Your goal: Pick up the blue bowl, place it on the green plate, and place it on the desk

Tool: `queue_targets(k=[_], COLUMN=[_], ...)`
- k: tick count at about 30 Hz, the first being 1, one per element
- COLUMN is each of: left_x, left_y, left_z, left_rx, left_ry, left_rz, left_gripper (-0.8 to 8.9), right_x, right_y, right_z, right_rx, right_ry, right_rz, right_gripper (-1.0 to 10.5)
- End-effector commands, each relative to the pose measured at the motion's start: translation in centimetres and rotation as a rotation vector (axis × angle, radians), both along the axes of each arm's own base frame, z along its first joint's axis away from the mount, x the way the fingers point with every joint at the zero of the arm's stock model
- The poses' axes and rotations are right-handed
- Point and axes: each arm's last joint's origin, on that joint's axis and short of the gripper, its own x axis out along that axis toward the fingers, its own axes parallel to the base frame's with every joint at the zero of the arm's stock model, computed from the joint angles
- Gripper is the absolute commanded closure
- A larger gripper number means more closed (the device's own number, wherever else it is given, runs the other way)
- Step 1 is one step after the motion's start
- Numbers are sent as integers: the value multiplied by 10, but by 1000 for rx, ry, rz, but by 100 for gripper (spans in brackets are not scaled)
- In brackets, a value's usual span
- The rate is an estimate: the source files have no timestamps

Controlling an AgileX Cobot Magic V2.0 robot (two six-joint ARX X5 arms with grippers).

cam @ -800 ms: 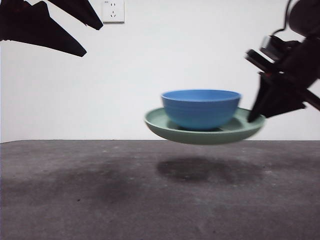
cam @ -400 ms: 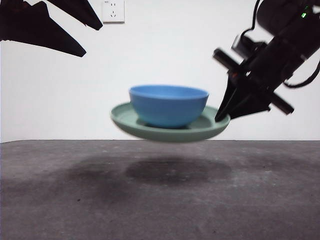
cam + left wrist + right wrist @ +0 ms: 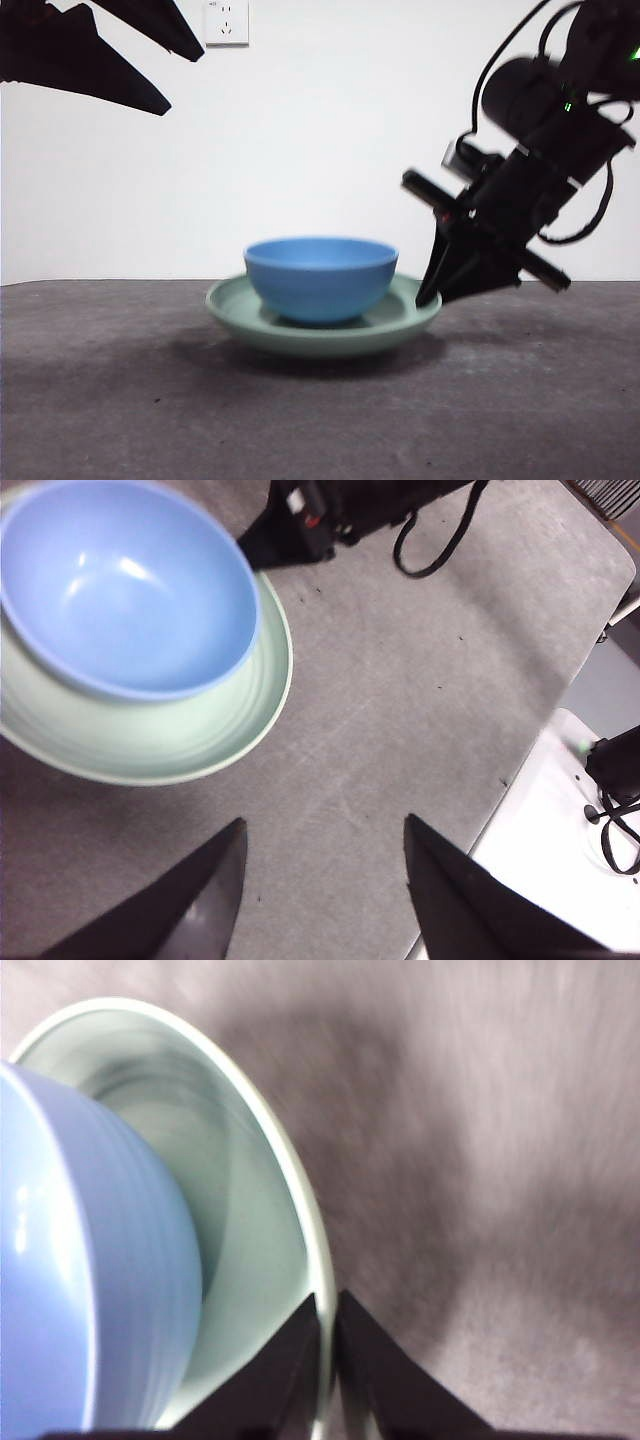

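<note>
The left hand (image 3: 150,60) waits at the front view's upper left, its 2 jaws apart and holding nothing. At center, the blue bowl (image 3: 320,278) sits in the green plate (image 3: 232,304), which hovers just above the tabletop (image 3: 120,400). At right, the right hand (image 3: 432,292) is clamped on the plate's rim.

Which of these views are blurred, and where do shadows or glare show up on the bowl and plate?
Right wrist view: heavily smeared, the desk streaked, with soft highlights on the blue bowl and the right gripper pinching the green plate rim. Front view: fairly sharp, a dark shadow directly under the plate. Left wrist view: the bowl's edge is slightly soft, with pale glints inside; the left gripper is open.
</note>
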Motion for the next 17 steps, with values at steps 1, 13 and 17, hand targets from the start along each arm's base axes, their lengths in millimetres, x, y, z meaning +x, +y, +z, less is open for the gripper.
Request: queue_targets(k=[1,13,17], left_x=[0,0,0], left_y=[-2,-2,-2], left_z=[2,2,2], left_rx=[-5,-2,-2], left_ry=[-9,-3,-3], left_rz=[-14,-14,-14], left_gripper=[565,565,565], right_x=[7,6,5], right_y=[6,10,11], right_z=[-5,-13,-14], right_rx=[17,-4,-6], right_ry=[1,24,29], right_rz=[-1,1,6], right_gripper=[937,920,799])
